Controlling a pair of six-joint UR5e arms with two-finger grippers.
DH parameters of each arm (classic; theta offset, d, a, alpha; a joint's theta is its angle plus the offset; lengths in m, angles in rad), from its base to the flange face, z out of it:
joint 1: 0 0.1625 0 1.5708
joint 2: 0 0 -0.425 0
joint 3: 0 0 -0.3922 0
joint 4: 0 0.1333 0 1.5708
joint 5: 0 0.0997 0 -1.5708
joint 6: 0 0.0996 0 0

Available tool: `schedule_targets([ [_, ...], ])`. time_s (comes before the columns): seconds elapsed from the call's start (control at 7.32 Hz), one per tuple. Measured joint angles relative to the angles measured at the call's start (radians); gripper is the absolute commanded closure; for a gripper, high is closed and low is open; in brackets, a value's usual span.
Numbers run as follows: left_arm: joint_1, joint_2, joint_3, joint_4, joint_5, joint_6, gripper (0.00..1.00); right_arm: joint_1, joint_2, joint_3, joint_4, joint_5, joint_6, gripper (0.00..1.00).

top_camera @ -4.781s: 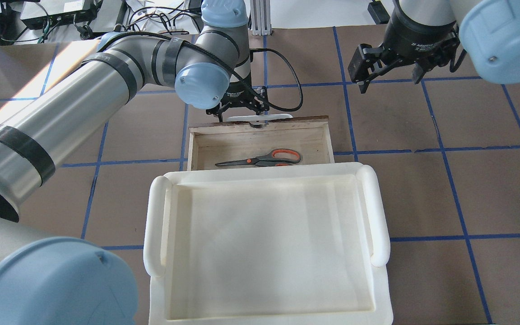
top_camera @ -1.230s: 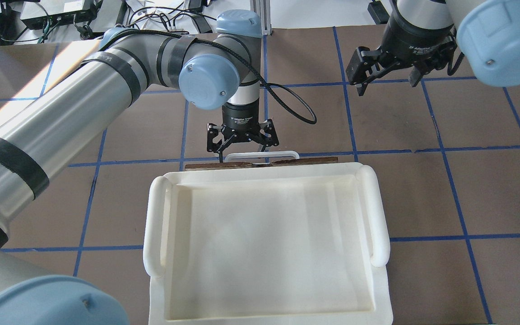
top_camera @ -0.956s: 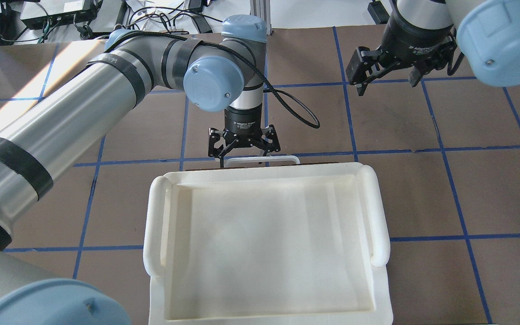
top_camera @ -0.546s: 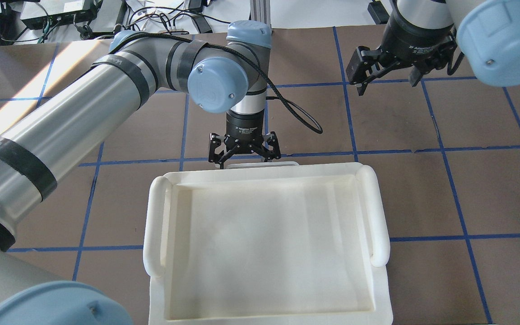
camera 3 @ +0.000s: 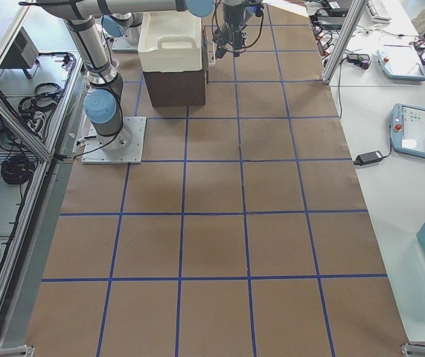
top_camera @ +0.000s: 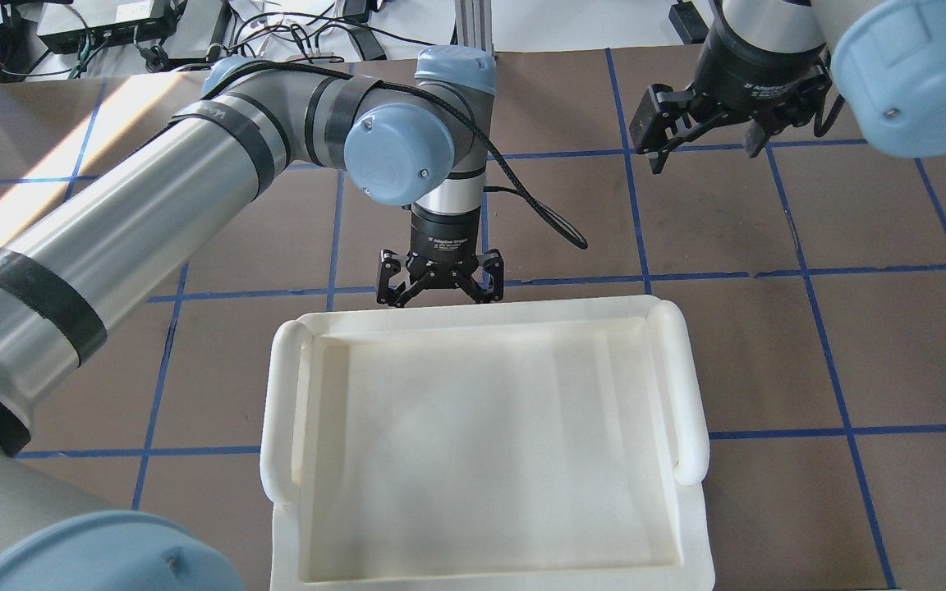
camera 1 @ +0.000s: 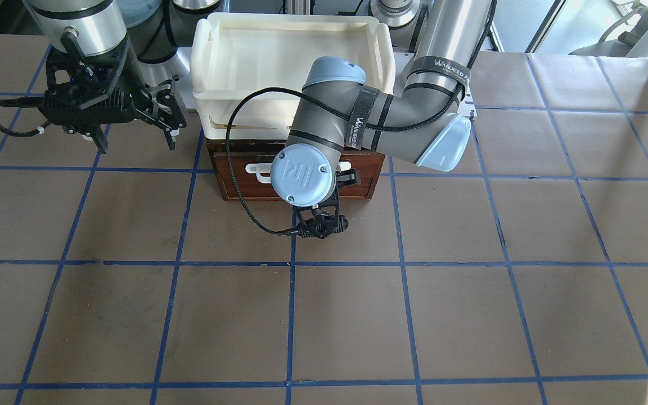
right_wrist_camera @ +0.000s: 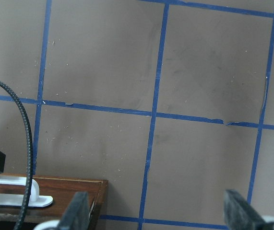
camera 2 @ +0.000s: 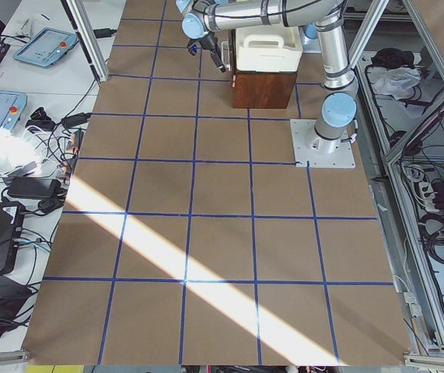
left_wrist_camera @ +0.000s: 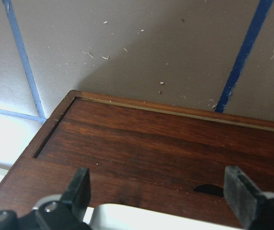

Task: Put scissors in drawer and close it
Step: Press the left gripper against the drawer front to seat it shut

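- The left arm stretches forward, wrist pointing down at a slant; the left gripper has its fingers spread apart.
- The right gripper hangs raised, its fingers spread wide too.

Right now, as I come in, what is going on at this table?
The left gripper hovers with open jaws at the white bar handle of the wooden drawer with the dark reddish-brown front, which looks fully closed under a white plastic tray. No scissors are in sight. The right gripper hangs open and empty, off to the side.
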Motion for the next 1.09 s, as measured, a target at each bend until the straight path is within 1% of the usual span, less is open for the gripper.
schedule_targets([
  [1.09,-0.013,0.005,0.000,-0.023,0.002,-0.014,0.00,0.000,0.002,0.001,0.001,0.000,0.000,0.00],
])
